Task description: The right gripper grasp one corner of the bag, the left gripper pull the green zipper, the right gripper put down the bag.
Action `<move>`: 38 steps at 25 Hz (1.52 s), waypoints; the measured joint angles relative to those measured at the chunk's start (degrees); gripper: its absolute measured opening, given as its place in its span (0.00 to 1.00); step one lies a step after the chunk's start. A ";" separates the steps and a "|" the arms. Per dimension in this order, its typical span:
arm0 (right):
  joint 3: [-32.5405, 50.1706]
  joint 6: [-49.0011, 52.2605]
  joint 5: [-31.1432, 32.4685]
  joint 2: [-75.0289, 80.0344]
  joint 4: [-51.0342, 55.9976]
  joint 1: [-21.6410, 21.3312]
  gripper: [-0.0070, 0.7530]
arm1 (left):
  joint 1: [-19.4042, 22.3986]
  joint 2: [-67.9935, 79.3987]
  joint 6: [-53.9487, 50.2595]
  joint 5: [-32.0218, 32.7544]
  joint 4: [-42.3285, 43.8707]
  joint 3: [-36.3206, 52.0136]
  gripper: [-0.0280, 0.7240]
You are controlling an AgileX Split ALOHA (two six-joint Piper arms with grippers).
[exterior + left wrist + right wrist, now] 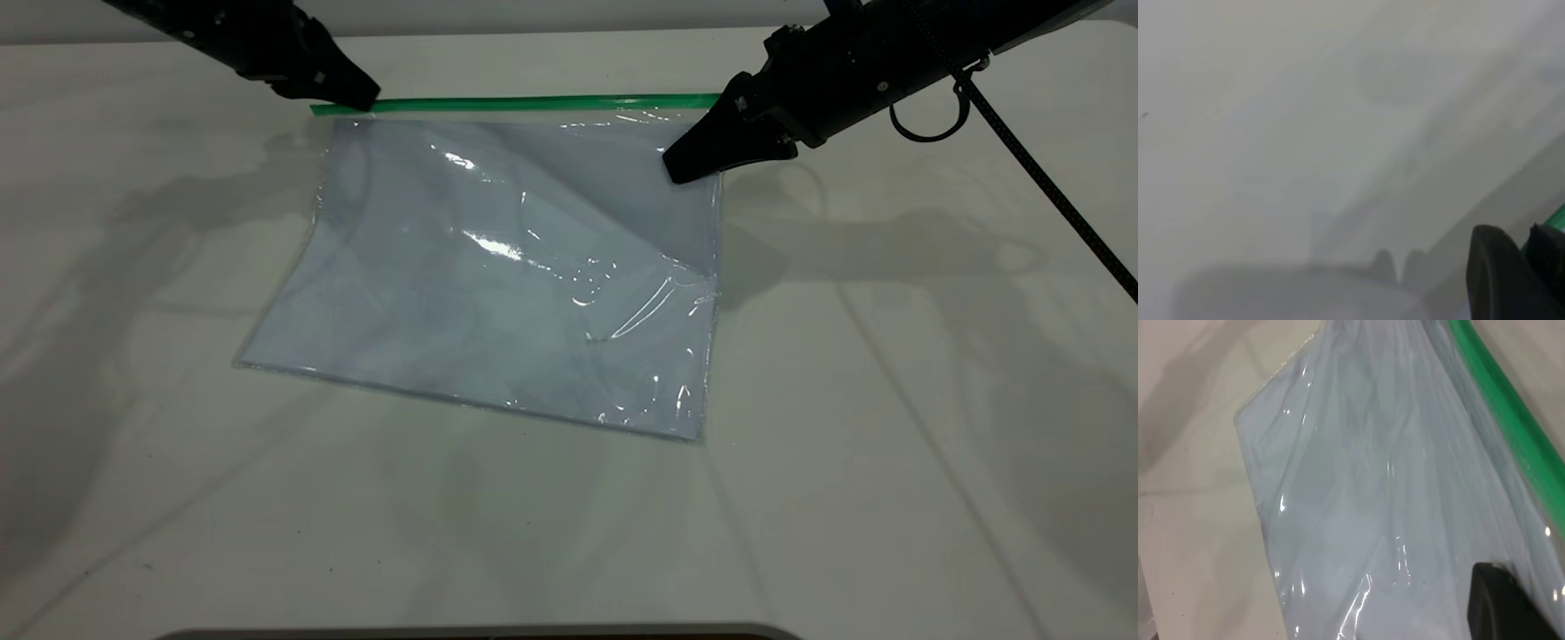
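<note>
The bag (pixel 498 267) is a clear pouch with white-bluish sheets. Its near edge rests on the white table and its far right side is raised, casting a shadow to the right. The green zipper (pixel 533 103) runs along its far edge. My right gripper (pixel 680 167) is shut on the bag just below the far right corner (pixel 711 120). The right wrist view shows one of its fingers (pixel 1501 600) on the plastic (pixel 1371 487) beside the zipper (pixel 1511 413). My left gripper (pixel 360 96) is shut on the zipper's left end. Green (pixel 1557 217) shows between its fingers (pixel 1495 267).
The white table (pixel 889 444) lies all round the bag. The right arm's black cable (pixel 1040 178) hangs down at the far right. A dark rim (pixel 462 633) shows at the table's near edge.
</note>
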 joint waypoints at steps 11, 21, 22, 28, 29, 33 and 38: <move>0.00 0.00 -0.42 0.00 0.01 -0.11 0.06 | 1.42 0.00 0.00 -1.60 0.39 0.00 0.19; 0.00 0.44 -6.56 0.00 -1.05 -0.43 0.26 | 2.23 -0.37 -1.83 -2.82 -0.80 0.00 0.54; 0.00 0.46 -7.79 0.00 -1.32 -0.62 0.34 | 2.49 -0.62 -2.38 -2.46 -1.44 0.00 0.59; 0.11 3.61 -17.25 -1.66 -8.95 -0.67 0.77 | 2.32 -5.86 -3.94 3.82 -3.91 0.00 0.73; 0.11 5.56 -19.37 -2.74 -11.53 -0.67 0.79 | 2.05 -7.15 -4.76 4.87 -3.91 0.00 0.73; 0.11 16.61 -22.84 -9.09 -26.69 -0.67 0.77 | 0.89 -14.48 -8.75 6.62 -2.82 0.00 0.73; 0.15 32.76 -16.72 -19.32 -40.01 -0.72 0.72 | 0.50 -25.86 -17.60 7.95 2.07 0.00 0.74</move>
